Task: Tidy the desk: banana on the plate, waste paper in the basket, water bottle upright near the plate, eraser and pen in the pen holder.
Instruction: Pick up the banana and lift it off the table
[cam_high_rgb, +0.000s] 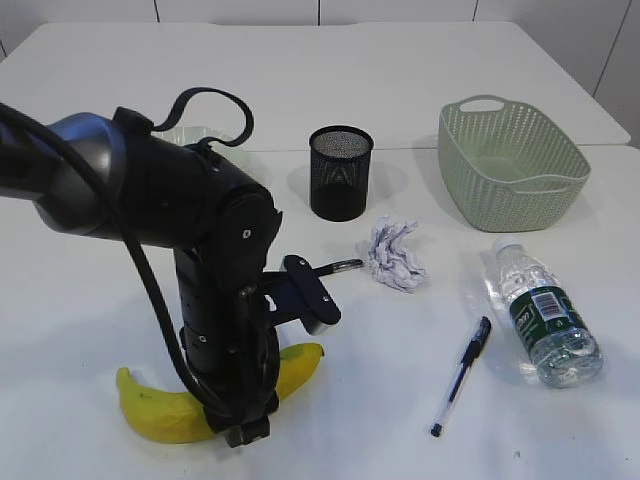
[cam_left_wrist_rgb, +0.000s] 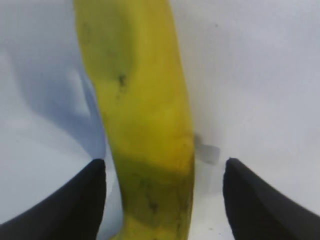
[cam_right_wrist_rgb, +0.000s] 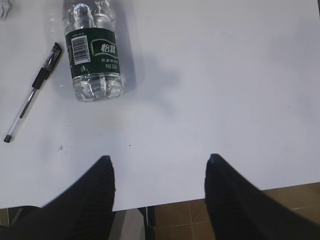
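A yellow banana (cam_high_rgb: 150, 410) lies at the front left of the white table. My left gripper (cam_high_rgb: 245, 428) is down over it; in the left wrist view the open jaws (cam_left_wrist_rgb: 165, 161) straddle the banana (cam_left_wrist_rgb: 140, 100) with gaps on both sides. A clear water bottle (cam_high_rgb: 545, 310) with a green label lies on its side at the right, a black pen (cam_high_rgb: 462, 372) beside it. Crumpled waste paper (cam_high_rgb: 395, 255) lies mid-table. My right gripper (cam_right_wrist_rgb: 159, 157) is open and empty above the table's front edge, with the bottle (cam_right_wrist_rgb: 93, 50) and pen (cam_right_wrist_rgb: 32, 95) ahead. No eraser shows.
A black mesh pen holder (cam_high_rgb: 340, 172) stands behind the paper. A pale green basket (cam_high_rgb: 500, 205) sits at the back right. A pale plate (cam_high_rgb: 190, 132) is mostly hidden behind my left arm. The right arm is outside the exterior view.
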